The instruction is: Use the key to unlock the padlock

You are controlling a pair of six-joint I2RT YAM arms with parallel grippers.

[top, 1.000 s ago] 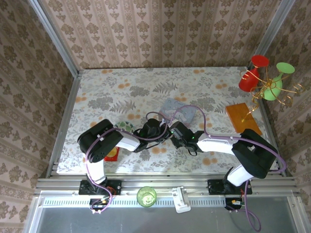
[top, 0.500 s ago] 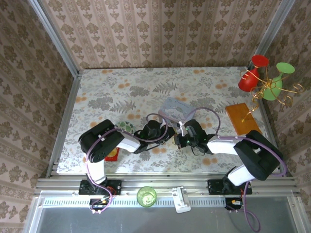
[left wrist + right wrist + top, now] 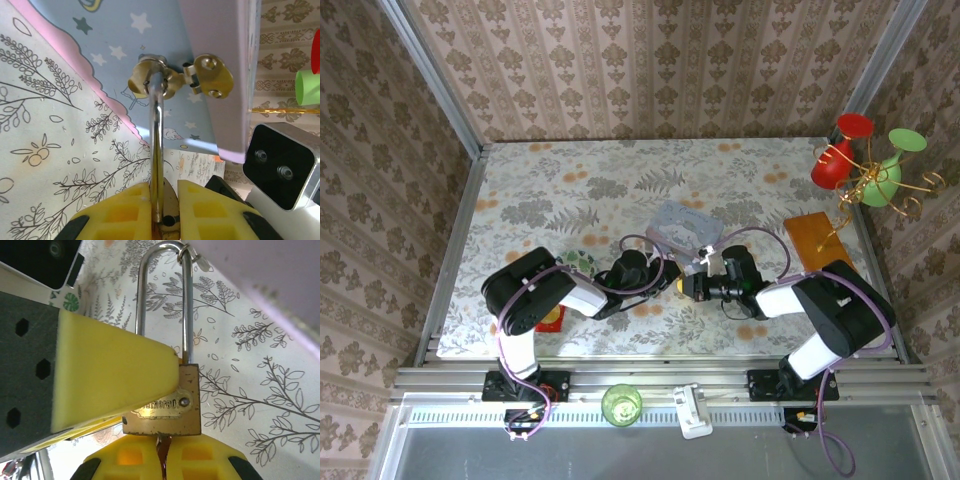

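as right wrist shows, key (image 3: 162,446) touches padlock (image 3: 163,407).

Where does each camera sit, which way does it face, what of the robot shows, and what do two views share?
Top external: above and behind the bases, looking down on the floral table; left arm and right arm show.
Left wrist: on the left arm, facing the pale blue star-printed tin; yellow left gripper at bottom.
Right wrist: on the right arm, facing the small brass padlock; right gripper at bottom.
Shared: both wrist views show the padlock's steel shackle.
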